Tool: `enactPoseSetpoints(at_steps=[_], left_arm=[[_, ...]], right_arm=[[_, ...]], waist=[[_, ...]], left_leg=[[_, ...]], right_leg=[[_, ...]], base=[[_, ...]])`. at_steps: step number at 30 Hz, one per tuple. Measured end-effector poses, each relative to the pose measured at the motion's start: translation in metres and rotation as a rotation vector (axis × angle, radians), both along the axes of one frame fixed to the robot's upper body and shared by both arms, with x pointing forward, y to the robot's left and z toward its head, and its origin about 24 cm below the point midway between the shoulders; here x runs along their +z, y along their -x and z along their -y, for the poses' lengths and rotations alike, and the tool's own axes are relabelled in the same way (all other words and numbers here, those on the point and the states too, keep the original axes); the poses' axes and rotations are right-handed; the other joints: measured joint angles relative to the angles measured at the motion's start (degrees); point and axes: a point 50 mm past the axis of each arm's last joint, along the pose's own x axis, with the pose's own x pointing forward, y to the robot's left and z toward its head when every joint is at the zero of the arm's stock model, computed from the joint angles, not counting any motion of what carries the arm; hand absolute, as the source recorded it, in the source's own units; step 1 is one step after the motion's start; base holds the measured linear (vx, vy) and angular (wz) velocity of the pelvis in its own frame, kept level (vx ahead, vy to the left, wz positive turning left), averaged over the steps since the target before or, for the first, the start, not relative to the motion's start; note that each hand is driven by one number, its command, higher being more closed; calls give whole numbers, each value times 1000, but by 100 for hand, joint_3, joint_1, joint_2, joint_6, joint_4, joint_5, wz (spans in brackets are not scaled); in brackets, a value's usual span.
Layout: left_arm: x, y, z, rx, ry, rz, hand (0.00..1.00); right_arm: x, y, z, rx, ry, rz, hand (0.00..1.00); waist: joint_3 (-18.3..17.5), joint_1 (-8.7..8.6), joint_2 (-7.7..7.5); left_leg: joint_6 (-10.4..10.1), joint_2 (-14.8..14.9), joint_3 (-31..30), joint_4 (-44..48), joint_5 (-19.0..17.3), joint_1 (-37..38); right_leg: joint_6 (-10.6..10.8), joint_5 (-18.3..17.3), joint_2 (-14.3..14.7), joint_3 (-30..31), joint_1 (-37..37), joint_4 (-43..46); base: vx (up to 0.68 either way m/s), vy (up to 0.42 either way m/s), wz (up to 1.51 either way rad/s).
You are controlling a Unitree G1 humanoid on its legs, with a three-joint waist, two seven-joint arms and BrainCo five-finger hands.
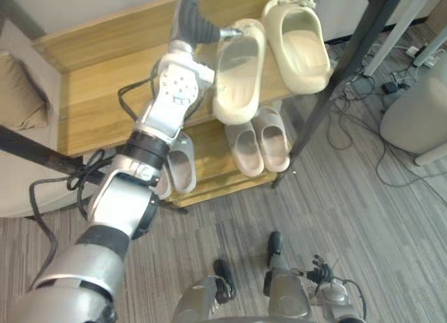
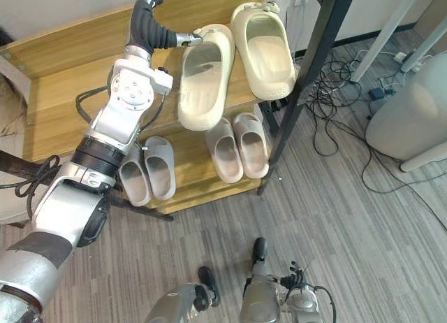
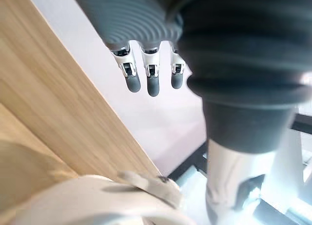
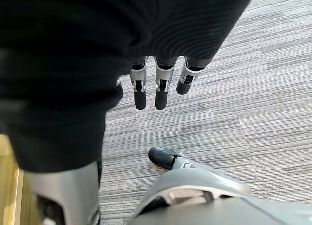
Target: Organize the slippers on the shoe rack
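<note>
A cream slipper [image 1: 237,75] and its mate [image 1: 300,43] lie side by side on the wooden top shelf [image 1: 105,92] of the shoe rack. My left hand [image 1: 192,19] is raised over that shelf at the bow end of the nearer cream slipper, its thumb reaching to the slipper's rim. Its fingers [image 3: 152,79] are straight and hold nothing, and the cream slipper [image 3: 97,200] lies just below them. A beige pair [image 1: 262,145] and a grey pair [image 2: 147,170] sit on the lower shelf. My right hand [image 4: 156,88] hangs over the carpet with straight fingers.
A black slanted rack post [image 1: 349,57] runs down the right side of the shelves. Cables [image 1: 363,99] trail over the grey carpet beyond it. A pale rounded bin [image 1: 419,113] stands at the far right and a cushion [image 1: 21,99] at the left.
</note>
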Motion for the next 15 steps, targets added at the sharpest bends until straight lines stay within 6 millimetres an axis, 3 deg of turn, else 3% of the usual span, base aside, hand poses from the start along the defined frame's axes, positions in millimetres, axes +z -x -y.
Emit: enactPoseSetpoints(at_steps=[11,15], left_arm=[[-2,5,0,-20,23,18,0],[-6,28,5,-121,127,90,0]], right_arm=[[-1,1,-1,10,3,-11,0],[-3,6,-2,9,-1,-26,0]], waist=[[-4,7,-6],[-51,12,-59]], left_leg=[[-16,-29,-32,-140,56,175],[-35,-48,-111,-264,107,211]], right_leg=[[18,-31,-2,-35,119,1],[23,-77,-7,-109,149,1]], base=[[-15,11,1],[-32,19,8]])
